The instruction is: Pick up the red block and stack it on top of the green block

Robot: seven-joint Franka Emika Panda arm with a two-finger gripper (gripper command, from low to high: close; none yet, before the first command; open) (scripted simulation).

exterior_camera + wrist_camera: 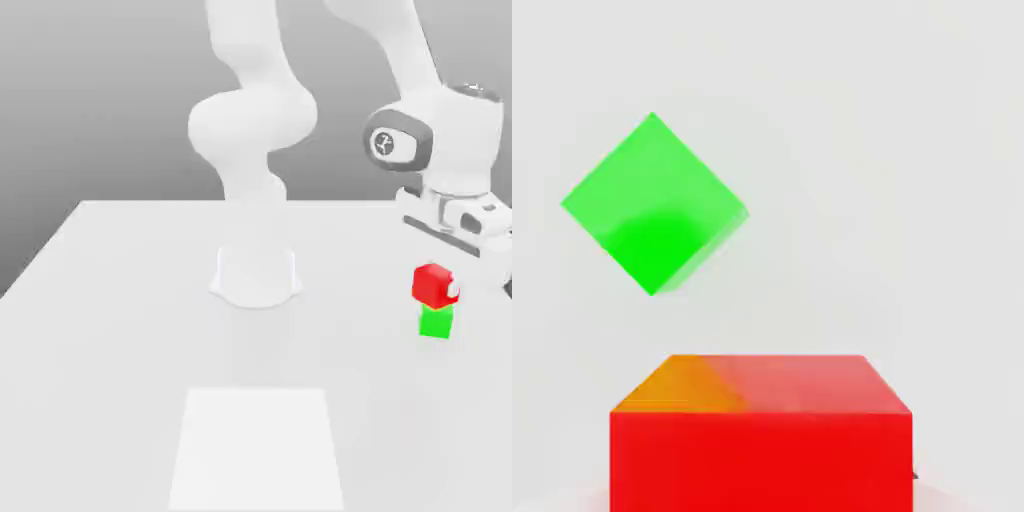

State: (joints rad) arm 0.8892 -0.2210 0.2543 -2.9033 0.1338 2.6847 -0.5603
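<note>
Red block (762, 435) fills the foreground of the hand view, clamped in the Panda's gripper (447, 290) and carried clear of the white table (120, 330). It hangs just above the green block (435, 322), not quite squarely over it. Pickup looks done; lining up, lowering and releasing remain.

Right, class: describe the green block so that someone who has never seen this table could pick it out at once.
Start at the white table and go to the exterior view's right, below the arm's gripper. There a small bright green block sits on the tabletop. It is the lower of the two cubes; the red block is held just above it.
</note>
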